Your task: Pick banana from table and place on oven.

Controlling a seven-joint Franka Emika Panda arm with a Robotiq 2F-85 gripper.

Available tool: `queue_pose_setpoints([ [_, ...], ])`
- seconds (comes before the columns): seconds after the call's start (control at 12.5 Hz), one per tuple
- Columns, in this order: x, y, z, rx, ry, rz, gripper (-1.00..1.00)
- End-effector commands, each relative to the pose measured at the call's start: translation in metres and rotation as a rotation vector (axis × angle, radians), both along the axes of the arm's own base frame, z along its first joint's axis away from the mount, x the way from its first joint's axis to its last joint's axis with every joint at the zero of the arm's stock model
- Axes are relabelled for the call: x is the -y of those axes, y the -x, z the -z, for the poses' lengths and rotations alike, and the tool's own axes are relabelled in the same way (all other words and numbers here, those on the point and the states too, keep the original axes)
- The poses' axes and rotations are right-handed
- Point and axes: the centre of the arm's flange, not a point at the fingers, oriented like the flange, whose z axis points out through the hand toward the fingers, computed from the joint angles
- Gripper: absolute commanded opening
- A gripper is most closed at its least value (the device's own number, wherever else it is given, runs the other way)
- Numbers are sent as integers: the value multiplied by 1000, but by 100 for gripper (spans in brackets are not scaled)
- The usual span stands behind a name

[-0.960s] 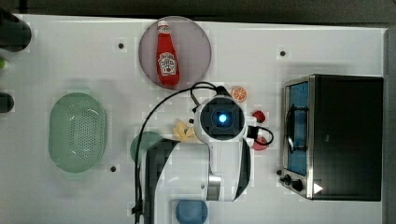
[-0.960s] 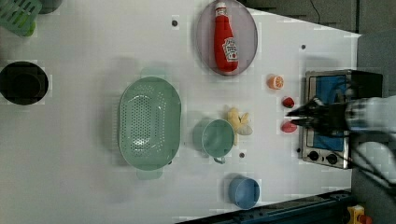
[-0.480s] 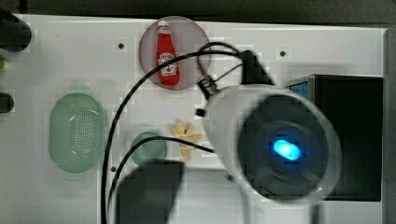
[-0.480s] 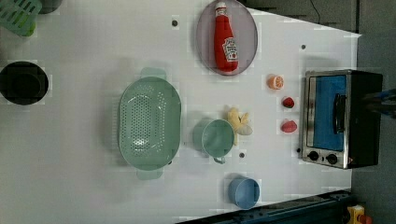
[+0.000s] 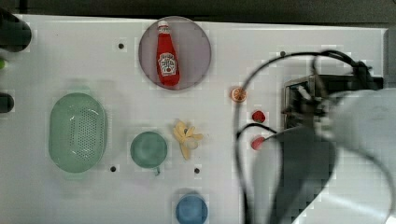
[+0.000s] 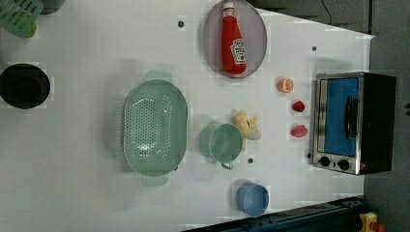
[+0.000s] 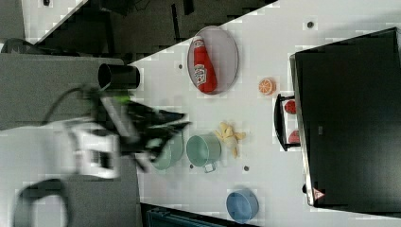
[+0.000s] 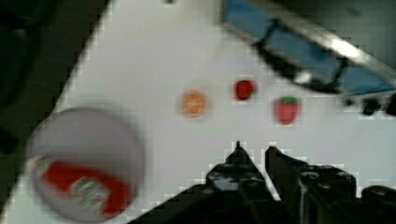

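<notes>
The banana (image 5: 187, 137) (image 6: 247, 128) (image 7: 228, 135) lies on the white table (image 5: 93, 60), pale yellow with splayed peel, beside the green cup (image 5: 148, 149). The oven (image 6: 353, 123) (image 7: 350, 118) stands at the left view's right; in the top view my blurred arm (image 5: 327, 144) covers most of it. In the right view my gripper (image 7: 183, 126) hangs high, well off the banana toward the right view's left. In the wrist view the gripper (image 8: 254, 151) has its dark fingers a narrow gap apart with nothing between them, above the table near the oven door (image 8: 303, 42).
A ketchup bottle (image 5: 167, 56) lies on a round plate. An orange slice (image 5: 238, 94) and two red strawberries (image 5: 258, 116) sit before the oven door. A green colander (image 5: 78, 132) is at the top view's left, a blue cup (image 5: 191, 209) near the front edge.
My arm has risen from well above the table by the strawberries toward the top camera and drifted to the top view's right, leaving the left view. The banana has not moved.
</notes>
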Motion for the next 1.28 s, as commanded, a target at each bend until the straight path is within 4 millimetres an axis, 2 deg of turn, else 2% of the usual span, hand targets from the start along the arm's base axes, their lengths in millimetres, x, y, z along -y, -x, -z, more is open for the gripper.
queue_pose_setpoints([
  [0.08, 80, 14, 43, -22, 43, -109, -57],
  [0.24, 119, 13, 65, -16, 107, -190, -57],
  [0.4, 148, 14, 84, -41, 149, -270, -56],
  [0.56, 173, 18, 96, -83, 167, -308, -57],
  [0.72, 187, 21, 103, -110, 177, -380, -57],
  [0.8, 190, 22, 105, -117, 174, -398, -47],
  [0.88, 189, 22, 106, -120, 170, -402, -27],
  [1.28, 180, 17, 111, -132, 154, -418, 87],
])
